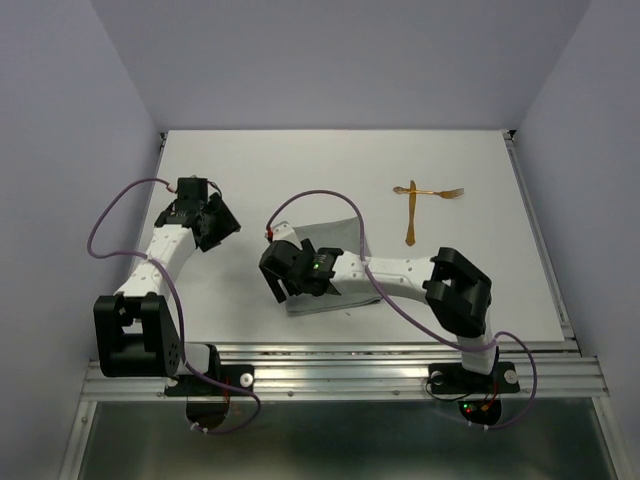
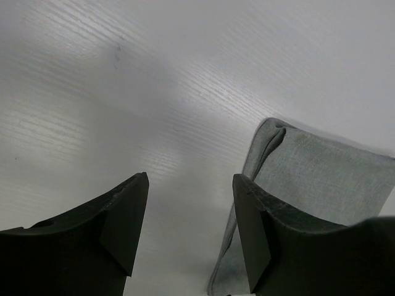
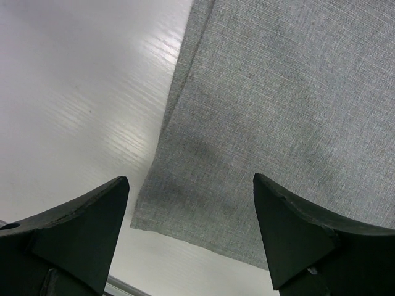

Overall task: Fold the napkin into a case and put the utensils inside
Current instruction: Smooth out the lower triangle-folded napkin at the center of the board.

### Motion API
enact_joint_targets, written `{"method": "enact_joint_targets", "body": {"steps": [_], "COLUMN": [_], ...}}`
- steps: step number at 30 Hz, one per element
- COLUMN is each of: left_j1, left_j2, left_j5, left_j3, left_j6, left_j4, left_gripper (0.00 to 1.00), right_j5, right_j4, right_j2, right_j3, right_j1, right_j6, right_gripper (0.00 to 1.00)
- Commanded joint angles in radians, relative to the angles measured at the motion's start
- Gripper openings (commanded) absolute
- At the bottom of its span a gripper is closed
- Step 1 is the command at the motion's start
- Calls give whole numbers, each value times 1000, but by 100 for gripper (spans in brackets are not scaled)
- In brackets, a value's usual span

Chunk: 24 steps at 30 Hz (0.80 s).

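Both stand empty: right gripper point(image 3: 191, 185) wide open above the napkin point(image 3: 278, 105) at its lower-left corner, left gripper point(image 2: 190, 182) part open above the table point(image 2: 123, 92).

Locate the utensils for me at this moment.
In the top view, the utensils lie crossed on the far right part of the table, apart from the napkin, which sits nearer and to their left.

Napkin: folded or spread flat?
Folded at least once: the napkin shows a doubled layer along its left edge in the right wrist view and a rounded fold in the left wrist view.
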Motion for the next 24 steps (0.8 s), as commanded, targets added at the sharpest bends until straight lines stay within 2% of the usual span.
{"method": "enact_joint_targets", "body": {"steps": [1, 7, 11, 14, 21, 24], "left_j1": [2, 2, 2, 2, 2, 2], "left_j2": [3, 8, 25, 34, 37, 39], "left_j5": [25, 36, 46, 46, 33, 30], "left_j3": [-15, -25, -27, -21, -16, -15], "left_j6": [36, 30, 25, 28, 31, 30], "left_j4": [-7, 2, 10, 13, 19, 20], "left_gripper": [69, 69, 68, 68, 68, 68], "right_j5": [-17, -106, -138, -138, -79, -72], "right_j4": [-40, -11, 24, 56, 26, 34], "right_j2": [14, 15, 12, 4, 57, 67], "right_j3": [57, 17, -39, -84, -62, -82], "right_j1": [3, 3, 12, 12, 36, 36], "right_j6": [17, 35, 52, 64, 38, 49], "right_gripper": [87, 86, 77, 73, 75, 73]}}
